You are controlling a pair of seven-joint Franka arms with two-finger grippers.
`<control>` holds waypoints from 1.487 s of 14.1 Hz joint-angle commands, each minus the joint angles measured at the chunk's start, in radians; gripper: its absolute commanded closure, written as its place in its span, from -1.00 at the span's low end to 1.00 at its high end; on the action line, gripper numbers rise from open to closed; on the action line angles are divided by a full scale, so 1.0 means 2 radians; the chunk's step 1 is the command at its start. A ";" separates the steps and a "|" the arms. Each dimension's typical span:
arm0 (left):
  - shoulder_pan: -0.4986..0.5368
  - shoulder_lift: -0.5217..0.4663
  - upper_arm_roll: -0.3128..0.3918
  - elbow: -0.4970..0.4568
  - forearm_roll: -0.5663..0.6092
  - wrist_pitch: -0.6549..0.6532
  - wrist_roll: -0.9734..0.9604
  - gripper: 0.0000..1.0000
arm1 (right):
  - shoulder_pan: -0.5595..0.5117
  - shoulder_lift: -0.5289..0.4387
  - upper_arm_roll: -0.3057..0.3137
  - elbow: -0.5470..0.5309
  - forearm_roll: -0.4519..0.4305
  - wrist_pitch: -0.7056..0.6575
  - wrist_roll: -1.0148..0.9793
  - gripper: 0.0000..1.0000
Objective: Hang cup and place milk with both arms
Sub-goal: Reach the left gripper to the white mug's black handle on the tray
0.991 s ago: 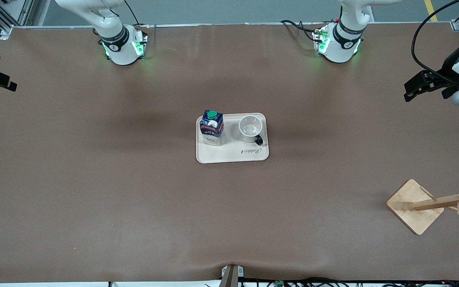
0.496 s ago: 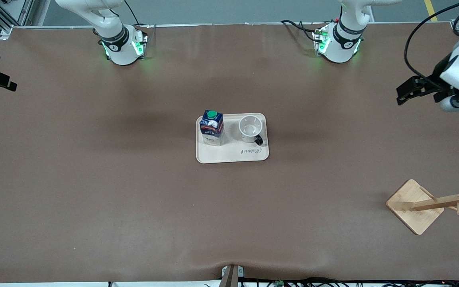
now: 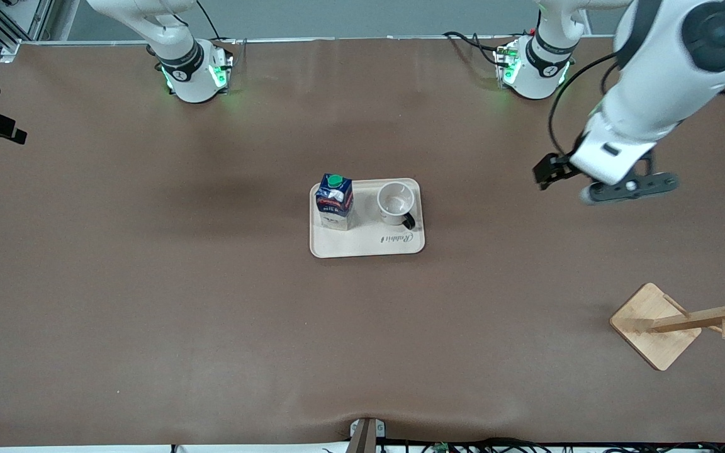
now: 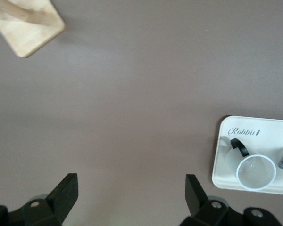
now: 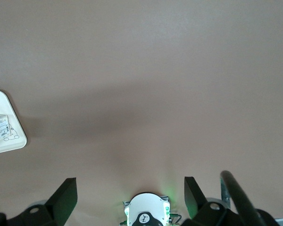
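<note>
The left gripper [image 4: 127, 197], spread wide, hangs over bare worktop [image 3: 148, 283]; it should move across to the cup [image 3: 395, 202] while lowering, gently.

Left gripper [image 4: 132, 193] hung wide apart over bare worktop [image 4: 132, 94]; cup [image 4: 255, 170] upright on tray [image 4: 269, 132].
</note>
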 commanded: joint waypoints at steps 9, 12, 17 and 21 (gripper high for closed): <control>-0.042 0.092 -0.064 -0.103 0.001 0.211 -0.153 -1.00 | -0.005 0.001 0.002 0.004 0.008 -0.002 0.005 -1.00; -0.059 0.114 -0.064 -0.141 0.005 0.290 -0.190 -1.00 | -0.005 0.003 0.002 0.004 0.008 -0.002 0.004 -1.00; -0.097 0.168 -0.064 -0.137 0.061 0.305 -0.294 -1.00 | -0.003 0.019 0.002 0.004 0.008 -0.003 0.003 -1.00; -0.115 0.189 -0.064 -0.131 0.077 0.317 -0.346 -0.88 | 0.000 0.023 0.003 0.007 0.007 -0.001 0.000 -1.00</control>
